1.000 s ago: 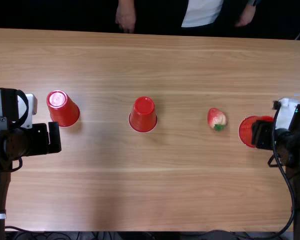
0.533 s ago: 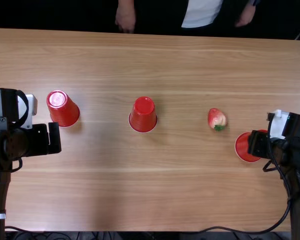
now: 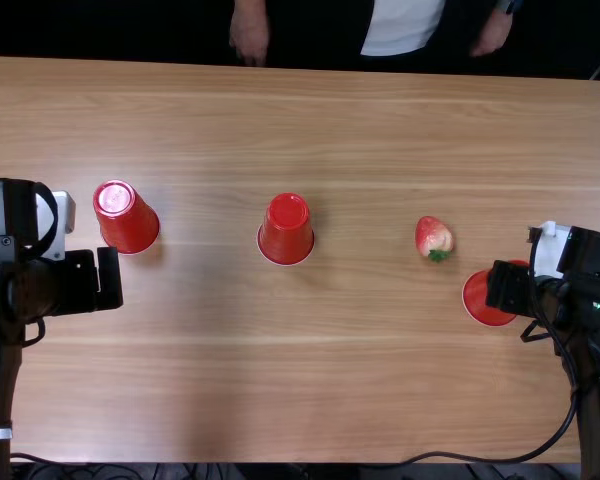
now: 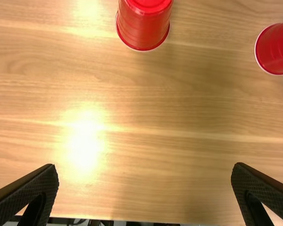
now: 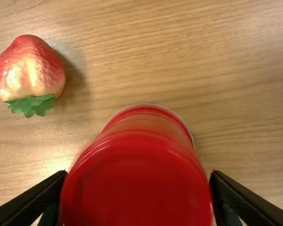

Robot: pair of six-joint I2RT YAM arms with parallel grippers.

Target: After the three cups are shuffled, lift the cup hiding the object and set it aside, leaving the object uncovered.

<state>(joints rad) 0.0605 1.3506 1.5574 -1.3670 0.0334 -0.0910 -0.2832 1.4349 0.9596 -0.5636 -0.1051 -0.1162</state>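
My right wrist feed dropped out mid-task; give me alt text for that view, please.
An upside-down red cup sits between the opening jaws, its base toward the camera. A strawberry lies uncovered on the wooden table beside it, apart from the cup.

Steep overhead camera and close right wrist camera share the strawberry.

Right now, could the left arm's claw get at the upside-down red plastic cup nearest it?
Probably yes: the open left claw sits close beside that red plastic cup, only bare light brown wooden table between.
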